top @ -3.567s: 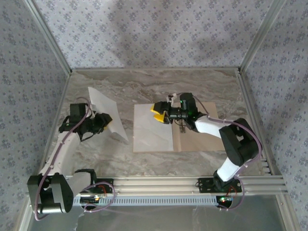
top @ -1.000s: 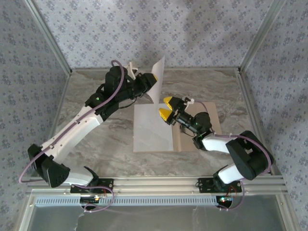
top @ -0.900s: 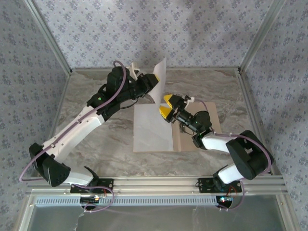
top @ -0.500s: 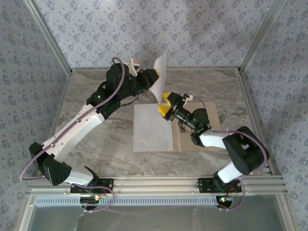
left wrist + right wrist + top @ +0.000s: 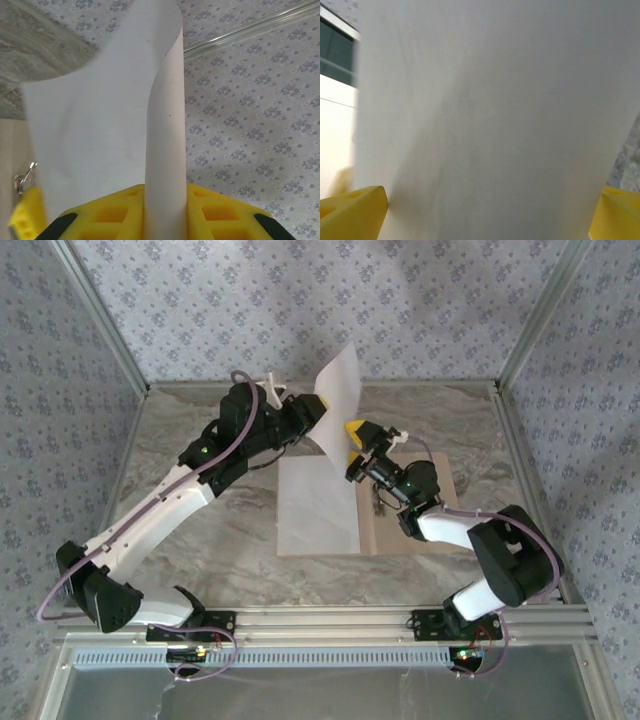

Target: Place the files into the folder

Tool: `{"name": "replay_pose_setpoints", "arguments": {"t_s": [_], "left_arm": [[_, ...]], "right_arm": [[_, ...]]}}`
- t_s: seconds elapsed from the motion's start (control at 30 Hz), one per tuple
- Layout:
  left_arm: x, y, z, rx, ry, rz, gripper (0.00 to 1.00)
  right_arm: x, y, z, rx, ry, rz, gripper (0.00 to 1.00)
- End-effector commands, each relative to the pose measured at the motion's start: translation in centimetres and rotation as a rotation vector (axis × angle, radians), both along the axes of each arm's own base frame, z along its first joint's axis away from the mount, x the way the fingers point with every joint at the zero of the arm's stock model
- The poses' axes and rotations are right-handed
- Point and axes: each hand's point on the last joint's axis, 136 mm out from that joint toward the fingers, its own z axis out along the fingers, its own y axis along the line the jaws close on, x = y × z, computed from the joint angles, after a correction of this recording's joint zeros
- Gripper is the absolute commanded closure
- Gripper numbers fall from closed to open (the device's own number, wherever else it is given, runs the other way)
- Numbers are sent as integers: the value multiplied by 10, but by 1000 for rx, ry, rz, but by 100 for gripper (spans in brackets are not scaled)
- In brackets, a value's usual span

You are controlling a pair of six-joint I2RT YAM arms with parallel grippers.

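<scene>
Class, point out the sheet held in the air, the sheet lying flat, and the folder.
held sheet point(image 5: 342, 400), top external view, middle of its raised face.
flat sheet point(image 5: 315, 510), top external view, its centre.
folder point(image 5: 380, 538), top external view, bare tan strip beside the flat sheet.

Raised sheet point(image 5: 342, 400) squarely before right tool point(image 5: 352, 448)

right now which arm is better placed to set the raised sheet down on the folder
Probably the right. The right gripper is open and faces the sheet that the left gripper pinches, and it hangs over the folder. It would have to close first.
</scene>
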Motion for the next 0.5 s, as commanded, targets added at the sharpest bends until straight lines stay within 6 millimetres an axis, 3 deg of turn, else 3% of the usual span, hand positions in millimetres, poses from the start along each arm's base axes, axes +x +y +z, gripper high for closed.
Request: {"name": "replay_pose_setpoints", "arguments": {"t_s": [0.0,0.27,0.47], "left_arm": [[-6,18,19,-49,-32,42,77],[-13,31,4,-34,-7,60,77],[-17,42,-12,-11,22,73,76]], "right_arm": [[-4,-21,29,60,-65,-62,0],[-6,-43,24,70,-47,-107,2],[-2,-46,13,72,3,-92,6]]}}
